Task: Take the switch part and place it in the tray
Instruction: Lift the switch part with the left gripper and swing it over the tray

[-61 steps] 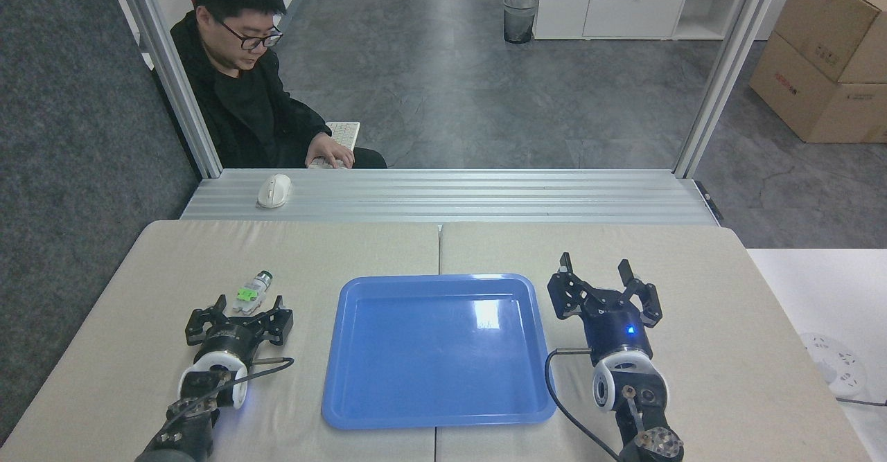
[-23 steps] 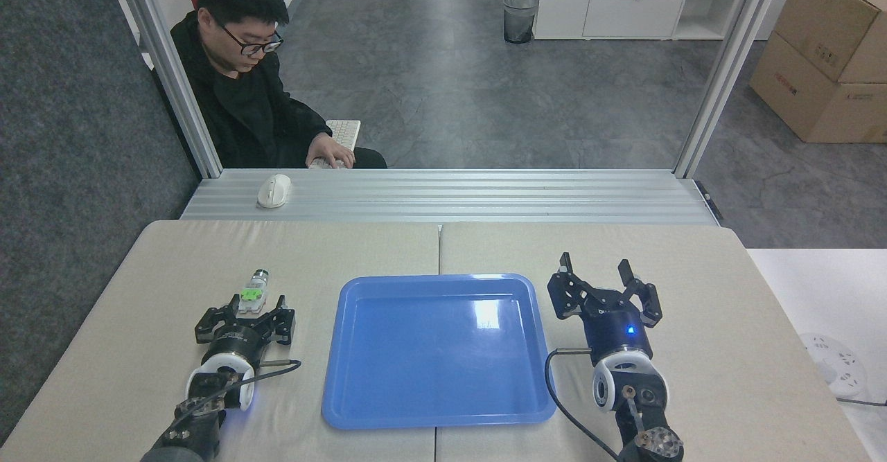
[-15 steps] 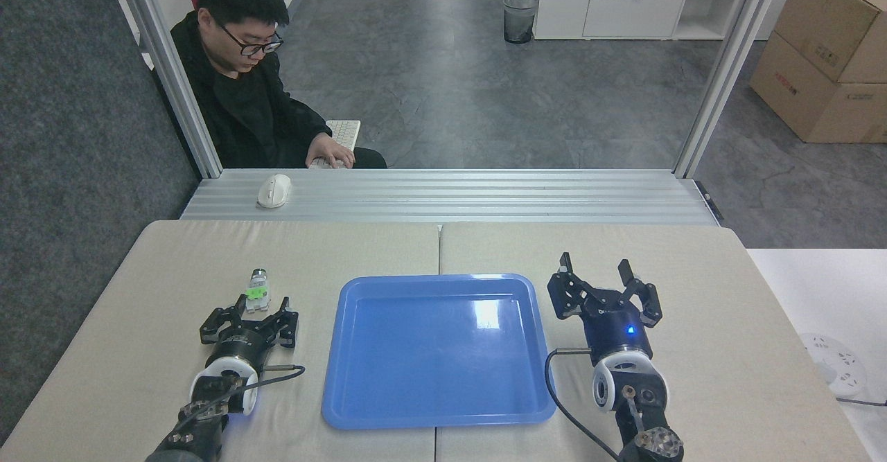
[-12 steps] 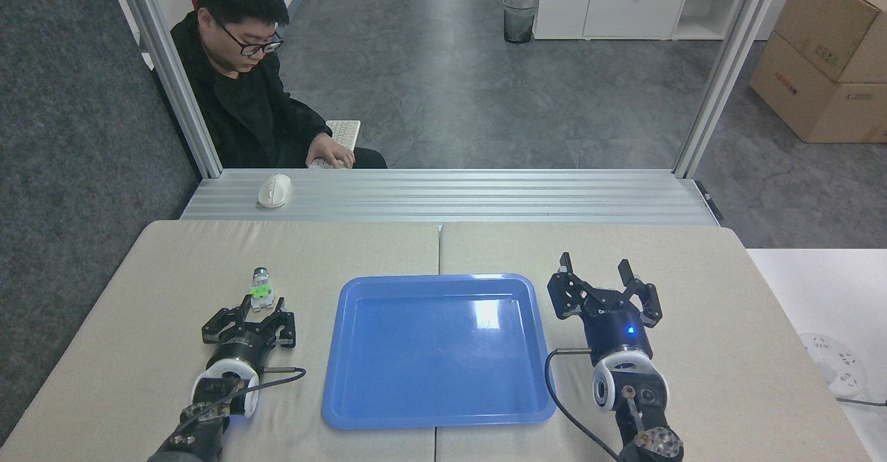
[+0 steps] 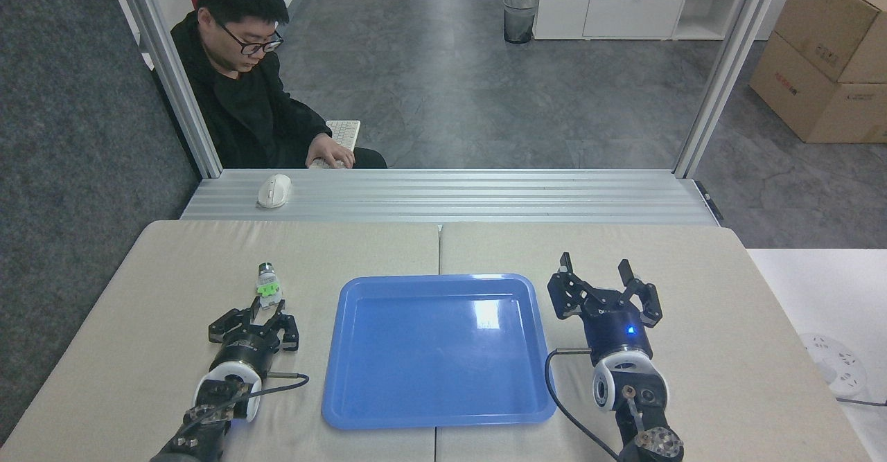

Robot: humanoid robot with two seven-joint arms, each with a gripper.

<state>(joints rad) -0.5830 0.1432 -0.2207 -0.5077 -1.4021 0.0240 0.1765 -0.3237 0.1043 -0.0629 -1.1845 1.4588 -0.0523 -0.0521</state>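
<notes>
The left hand [image 5: 267, 305] has closed in since a moment ago: its fingers, earlier spread wide on either side of the switch part [image 5: 267, 285], now stand narrow and pinch the part's near, whitish end, so the grasp looks made or very nearly so. The part has swung with them, from lying slanted toward the upper right to pointing almost straight away from the robot, and it has shifted a little toward the tray [image 5: 438, 351]. It sits just left of the tray's far left corner, still outside it, and whether it has left the tabletop [image 5: 145, 296] cannot be told from this view. The lift and the carry over the rim are probably next. The right hand [image 5: 600, 278] hangs wide open and empty, just right of the tray, exactly where it was before, and the tray holds nothing
</notes>
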